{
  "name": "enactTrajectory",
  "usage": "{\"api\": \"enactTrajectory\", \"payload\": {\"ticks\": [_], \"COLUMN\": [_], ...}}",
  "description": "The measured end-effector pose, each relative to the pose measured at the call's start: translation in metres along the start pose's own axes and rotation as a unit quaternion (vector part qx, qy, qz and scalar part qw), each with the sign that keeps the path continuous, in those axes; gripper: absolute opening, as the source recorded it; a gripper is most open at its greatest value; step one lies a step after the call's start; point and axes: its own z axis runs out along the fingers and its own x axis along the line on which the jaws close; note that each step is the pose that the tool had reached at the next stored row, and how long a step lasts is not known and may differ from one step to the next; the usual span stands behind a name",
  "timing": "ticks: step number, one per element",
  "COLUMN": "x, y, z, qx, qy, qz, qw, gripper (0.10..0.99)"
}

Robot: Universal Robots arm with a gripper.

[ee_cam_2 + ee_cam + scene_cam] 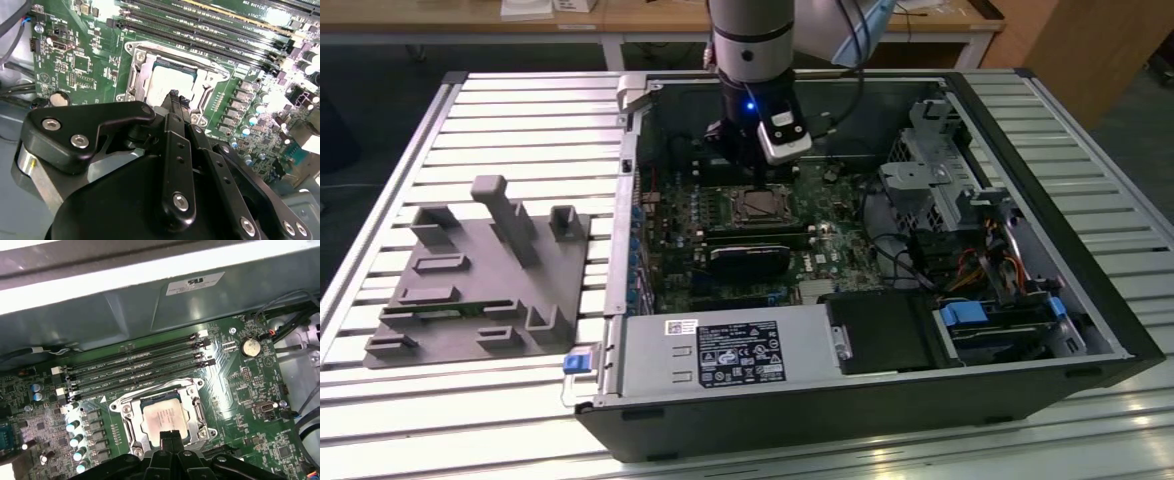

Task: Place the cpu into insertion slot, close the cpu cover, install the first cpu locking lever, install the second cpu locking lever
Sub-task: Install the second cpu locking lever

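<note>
End effector (171, 436) above cpu (163, 416), slatted table (520, 130)

Exterior view: high and well back, looking down at the open computer case (854, 250) on the slatted worktop (520, 130), with the arm (750, 50) coming down into it.
First wrist view: close behind the pincer (171, 436), looking along it at the green board (240, 405) just beyond.
Second wrist view: close behind the pincer (176, 98) from its other side, its black body in the foreground.
Shared: all three show the insertion slot (761, 207) just beyond the pincer; both wrist views show the cpu (172, 82) (162, 416) seated in it.
</note>
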Motion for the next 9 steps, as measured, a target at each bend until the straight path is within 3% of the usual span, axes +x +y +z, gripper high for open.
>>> {"api": "enactTrajectory", "payload": {"ticks": [4, 9], "x": [-0.0008, -0.0037], "y": [-0.0019, -0.0119], "z": [-0.0016, -0.0021], "qx": [0.0002, 0.0002], "qy": [-0.0001, -0.0001], "qz": [0.0, 0.0], "qw": [1.0, 1.0], "gripper": [0.106, 0.106]}}
